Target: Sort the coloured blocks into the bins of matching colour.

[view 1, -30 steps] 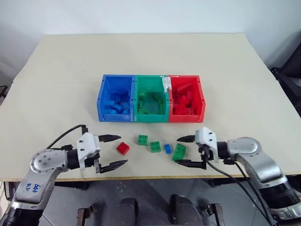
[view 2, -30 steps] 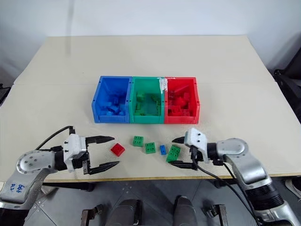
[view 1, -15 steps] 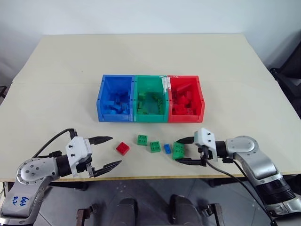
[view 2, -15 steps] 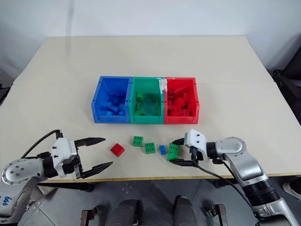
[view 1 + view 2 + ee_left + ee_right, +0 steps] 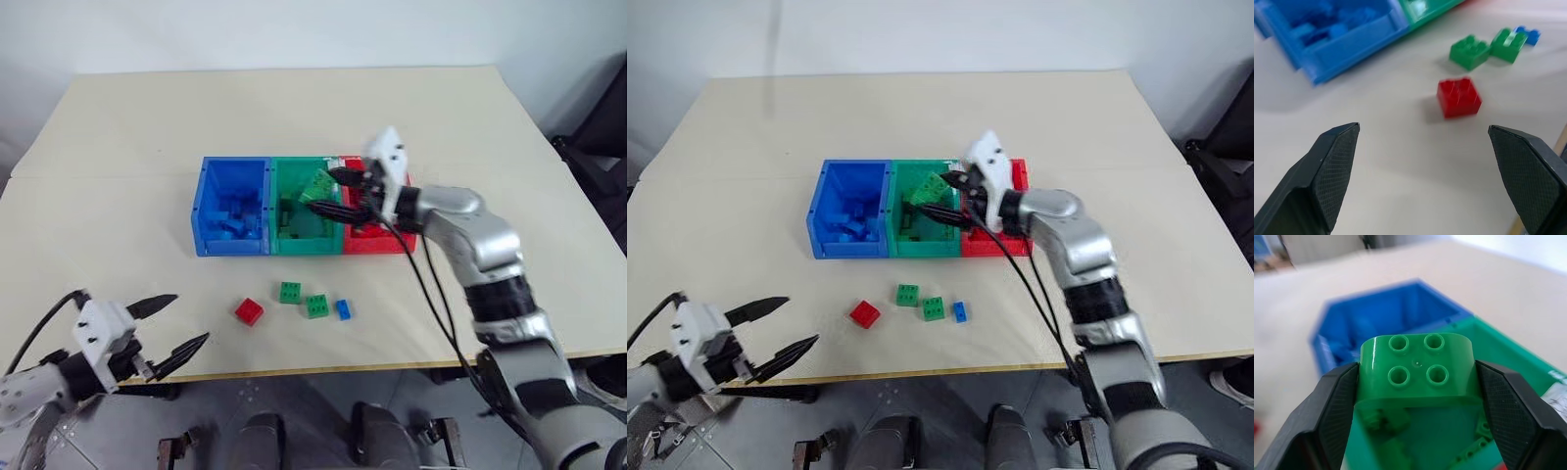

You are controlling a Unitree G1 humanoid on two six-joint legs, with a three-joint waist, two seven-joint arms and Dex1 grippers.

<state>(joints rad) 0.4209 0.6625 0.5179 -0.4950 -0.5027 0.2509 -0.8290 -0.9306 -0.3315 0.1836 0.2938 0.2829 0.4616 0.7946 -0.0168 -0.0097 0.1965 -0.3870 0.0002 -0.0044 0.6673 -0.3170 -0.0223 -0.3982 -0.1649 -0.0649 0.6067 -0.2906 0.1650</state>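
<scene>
The right gripper (image 5: 336, 196) is clamped on a green studded plastic brick (image 5: 1418, 370), one black finger pressed to each end, and it holds that brick above the green plastic bin (image 5: 292, 235), the middle one of the row. That looks like the spot to let go from, so the brick falls among its own colour and not into the blue plastic bin (image 5: 228, 241) on the left or the red plastic bin (image 5: 377, 241) on the right. The arm reaches in from the right across the red bin, which puts the brick well inside the green rim.

Over on the near left, the left gripper (image 5: 165, 325) hangs at the table's near edge with its jaws spread wide and nothing between them, aimed at the small red square brick (image 5: 1459, 97). My read: that one is its next pick. Near it on the pale wooden table (image 5: 118, 147) lie two green square bricks (image 5: 291, 292) (image 5: 317, 305) and a tiny blue brick (image 5: 344, 309), all loose, all still to be sorted.
</scene>
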